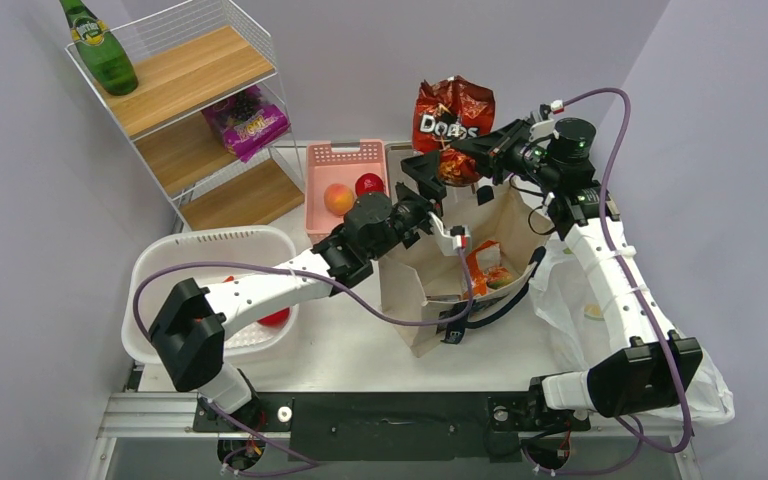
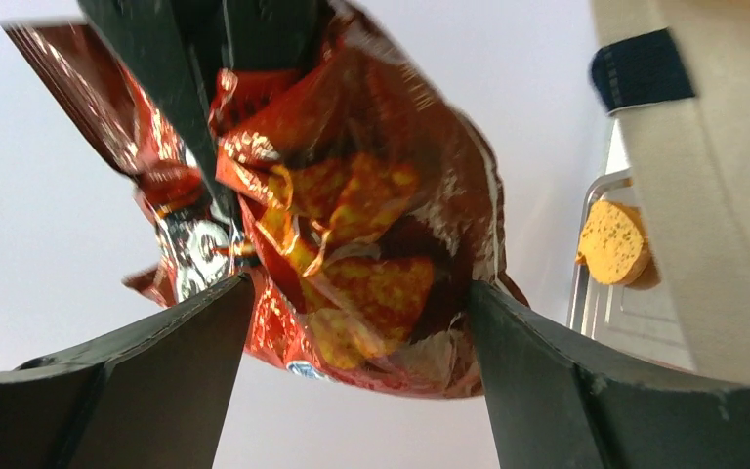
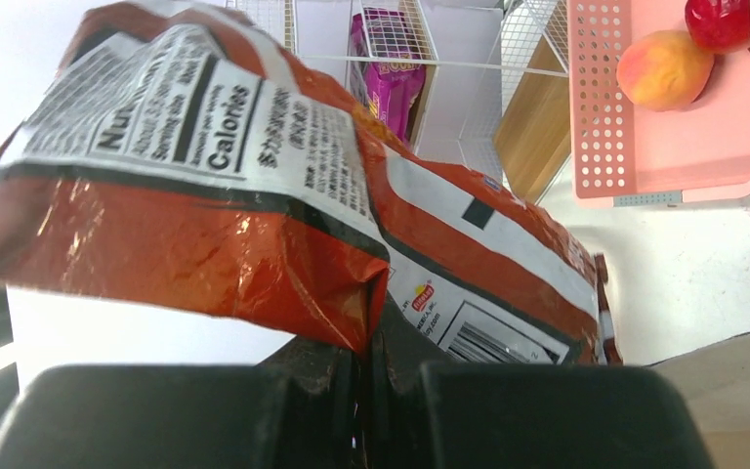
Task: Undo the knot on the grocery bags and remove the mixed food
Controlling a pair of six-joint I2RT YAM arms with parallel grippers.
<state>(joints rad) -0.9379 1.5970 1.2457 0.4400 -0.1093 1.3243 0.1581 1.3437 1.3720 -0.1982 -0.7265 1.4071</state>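
My right gripper (image 1: 472,150) is shut on the edge of a red-orange crisp packet (image 1: 452,112) and holds it in the air above the cream canvas tote (image 1: 422,275). The right wrist view shows the packet's seam (image 3: 254,195) pinched between my right gripper's (image 3: 371,347) jaws. My left gripper (image 1: 436,173) is open just under the packet, and in the left wrist view the packet's lower end (image 2: 352,234) hangs between the spread jaws of the left gripper (image 2: 356,293). The tote stands open with another orange packet (image 1: 482,262) inside. The whitish plastic bag (image 1: 572,300) lies under my right arm.
A pink basket (image 1: 345,152) behind the tote holds an orange peach (image 1: 338,198) and a red fruit (image 1: 368,184). A wire shelf (image 1: 190,70) at back left carries a green bottle (image 1: 100,50) and a purple packet (image 1: 250,122). A white tub (image 1: 210,243) sits at left.
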